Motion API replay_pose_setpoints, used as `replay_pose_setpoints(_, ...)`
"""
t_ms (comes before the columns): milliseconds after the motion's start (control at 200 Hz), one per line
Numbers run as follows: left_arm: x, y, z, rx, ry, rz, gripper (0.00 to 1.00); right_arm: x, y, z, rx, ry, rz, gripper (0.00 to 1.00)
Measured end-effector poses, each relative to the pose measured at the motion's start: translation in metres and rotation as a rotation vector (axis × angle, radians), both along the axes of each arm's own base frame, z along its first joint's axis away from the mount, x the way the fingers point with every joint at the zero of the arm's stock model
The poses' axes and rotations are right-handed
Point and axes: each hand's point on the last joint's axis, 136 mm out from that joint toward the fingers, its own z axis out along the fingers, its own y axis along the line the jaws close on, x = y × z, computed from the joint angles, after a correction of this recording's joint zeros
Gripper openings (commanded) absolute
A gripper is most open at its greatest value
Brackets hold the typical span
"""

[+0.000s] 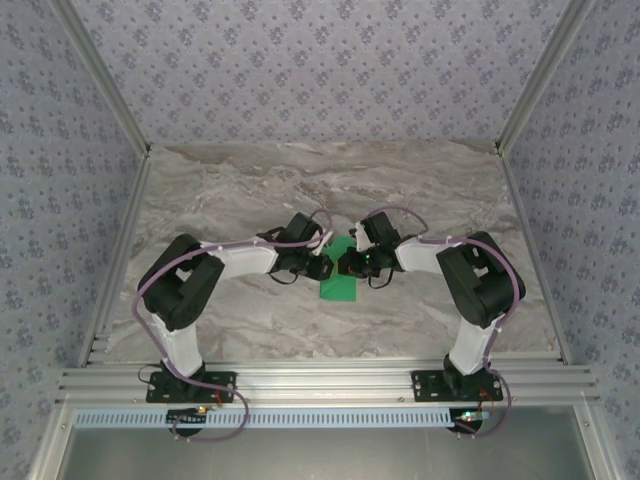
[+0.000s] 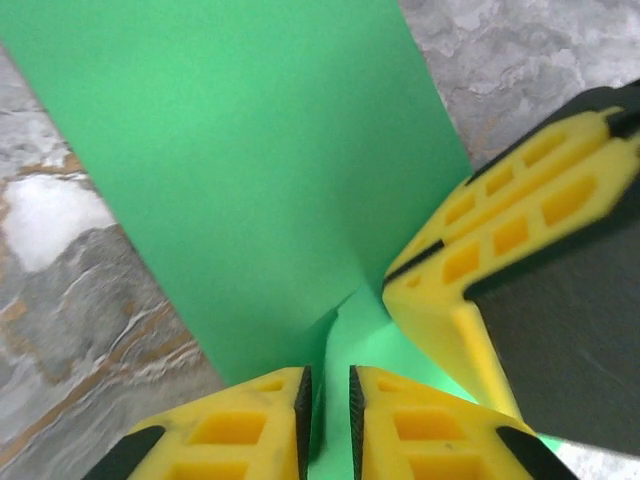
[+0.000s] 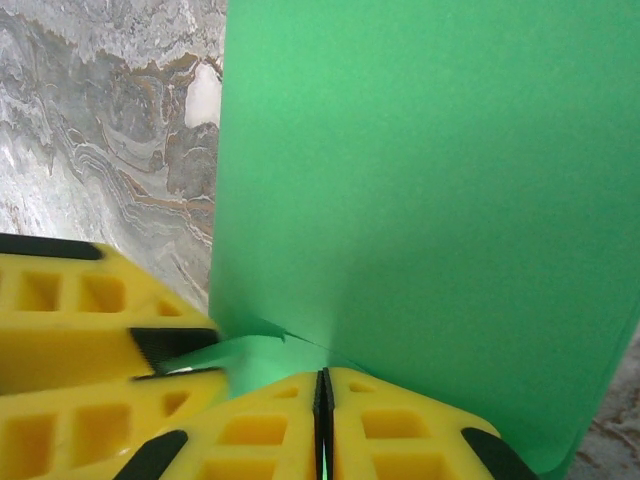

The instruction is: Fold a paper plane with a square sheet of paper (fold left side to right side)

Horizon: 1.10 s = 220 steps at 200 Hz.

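- A thin, plain, bright green sheet of paper (image 1: 338, 284) lies near the middle of the grey-veined, marble-patterned table (image 1: 250, 190), a little nearer the table's front edge than its back edge.
- From the top view the green sheet looks like a narrow upright strip; its end toward the back of the table sits between the two grippers.
- The left gripper (image 1: 325, 263), with yellow ribbed fingers and black pads, reaches in from the table's left half to the sheet's left side.
- In the left wrist view, the left gripper (image 2: 325, 385) has its fingers a narrow gap apart, with green paper showing in the gap but not pinched flat.
- In that same view the green sheet (image 2: 260, 170) rises as a broad panel, with a small crease just ahead of the fingertips.
- The right gripper (image 1: 350, 263) comes in from the table's right half, tip to tip with the left gripper over the table's middle.
- In the right wrist view, the right gripper (image 3: 322, 375) has its fingers nearly closed, at the lower edge of the green sheet (image 3: 430, 170).
- In that view the left gripper (image 3: 200, 352) sits just beside it, at the left side of the paper.
- The right gripper (image 2: 400, 285) shows in the left wrist view too, its tip against the paper's right edge.
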Motion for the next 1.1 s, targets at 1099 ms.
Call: replay_pose_setpoints(1099, -0.064, -0.013, 0.003, -0.161, 0.179, -0.025, 0.25, 0.000, 0.000, 0.000, -0.001, -0.005, 0.006, 0.13)
